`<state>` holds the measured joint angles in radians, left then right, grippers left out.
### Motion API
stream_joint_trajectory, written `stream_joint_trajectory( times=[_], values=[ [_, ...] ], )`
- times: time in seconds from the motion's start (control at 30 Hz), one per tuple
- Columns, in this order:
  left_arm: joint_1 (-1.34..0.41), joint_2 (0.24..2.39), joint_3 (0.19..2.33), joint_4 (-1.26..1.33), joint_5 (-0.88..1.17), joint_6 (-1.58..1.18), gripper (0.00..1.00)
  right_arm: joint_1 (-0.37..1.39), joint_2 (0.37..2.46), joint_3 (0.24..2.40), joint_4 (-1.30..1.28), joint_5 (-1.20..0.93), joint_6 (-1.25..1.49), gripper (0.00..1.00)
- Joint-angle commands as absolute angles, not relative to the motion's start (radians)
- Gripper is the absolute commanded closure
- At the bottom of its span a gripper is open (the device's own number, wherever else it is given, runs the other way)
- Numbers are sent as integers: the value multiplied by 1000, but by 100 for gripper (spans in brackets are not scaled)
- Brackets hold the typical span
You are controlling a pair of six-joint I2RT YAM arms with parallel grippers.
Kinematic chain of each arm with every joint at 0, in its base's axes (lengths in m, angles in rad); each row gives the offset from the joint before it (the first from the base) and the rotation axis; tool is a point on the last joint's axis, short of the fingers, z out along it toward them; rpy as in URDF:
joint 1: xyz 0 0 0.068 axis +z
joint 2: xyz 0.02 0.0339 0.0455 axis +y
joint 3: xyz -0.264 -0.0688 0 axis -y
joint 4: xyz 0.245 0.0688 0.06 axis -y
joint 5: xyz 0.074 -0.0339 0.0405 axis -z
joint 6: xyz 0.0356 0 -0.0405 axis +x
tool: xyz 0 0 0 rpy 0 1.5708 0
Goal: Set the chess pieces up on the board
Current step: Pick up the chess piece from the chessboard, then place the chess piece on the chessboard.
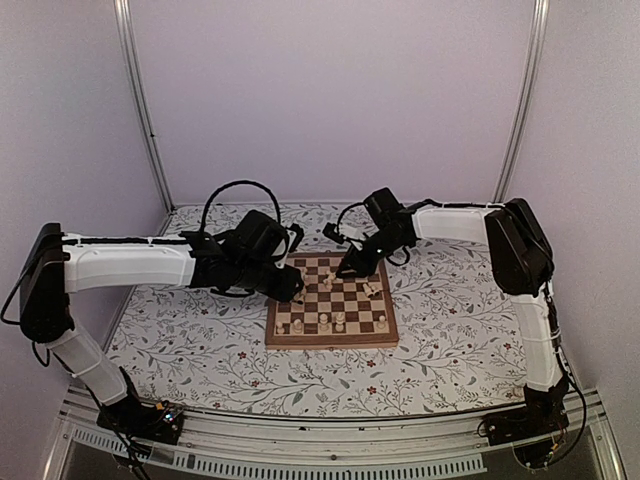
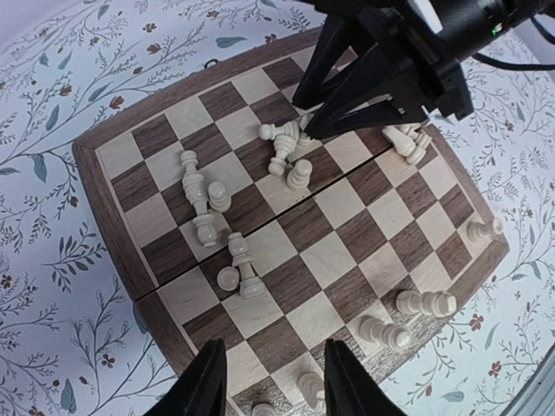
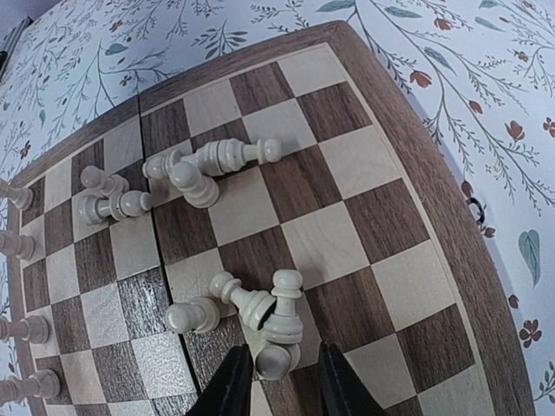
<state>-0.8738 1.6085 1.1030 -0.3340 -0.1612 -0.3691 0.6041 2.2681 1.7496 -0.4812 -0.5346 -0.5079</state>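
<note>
Pieces [image 2: 201,201] of pale wood lie toppled across the board [image 3: 334,238], which sits on the floral counter [image 1: 200,340] between two robot arms. From above, the left arm [image 1: 130,265] reaches in over the board's far left corner. The right arm [image 1: 450,225] comes in over its far edge, and both arms are low over the squares.

The right jaws stand narrowly apart, astride the round end of a fallen piece [image 3: 272,360] at the near edge of a small heap [image 3: 260,312]. One finger [image 3: 230,386] is right at the piece, while bare board shows between it and the other finger [image 3: 340,386], so no grip can be seen. A second cluster [image 3: 199,169] lies on its side a few squares further on.

The left jaws hang roughly half open above the board and hold nothing. One small piece [image 2: 310,388] shows below them, close to one finger [image 2: 349,381]. From the left wrist, the right arm's dark fingers [image 2: 325,104] point down into the heap near the middle of the board.

Several pieces [image 1: 325,322] stand upright along the row nearest the arm bases, apart from the fallen ones.
</note>
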Motion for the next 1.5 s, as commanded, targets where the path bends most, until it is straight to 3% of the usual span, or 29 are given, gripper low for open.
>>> stream_joint_trajectory(
  times=[0.0,0.43,0.87,1.27,1.47],
  values=[
    [-859,1600,1093,-299,-149,-378,59,610,2304,1782,-492,-549,-504,75],
    [-823,1721,1161,-187,-110,-359,59,611,2209,1704,-494,-564,-523,96],
    [-815,1895,1253,-47,37,-391,57,611,2035,1525,-451,-631,-529,98],
    [-778,1922,1224,34,102,-434,58,611,1966,1524,-478,-623,-528,97],
    [-774,1851,1223,-14,74,-383,58,611,1864,1397,-499,-554,-598,97]
  ],
)
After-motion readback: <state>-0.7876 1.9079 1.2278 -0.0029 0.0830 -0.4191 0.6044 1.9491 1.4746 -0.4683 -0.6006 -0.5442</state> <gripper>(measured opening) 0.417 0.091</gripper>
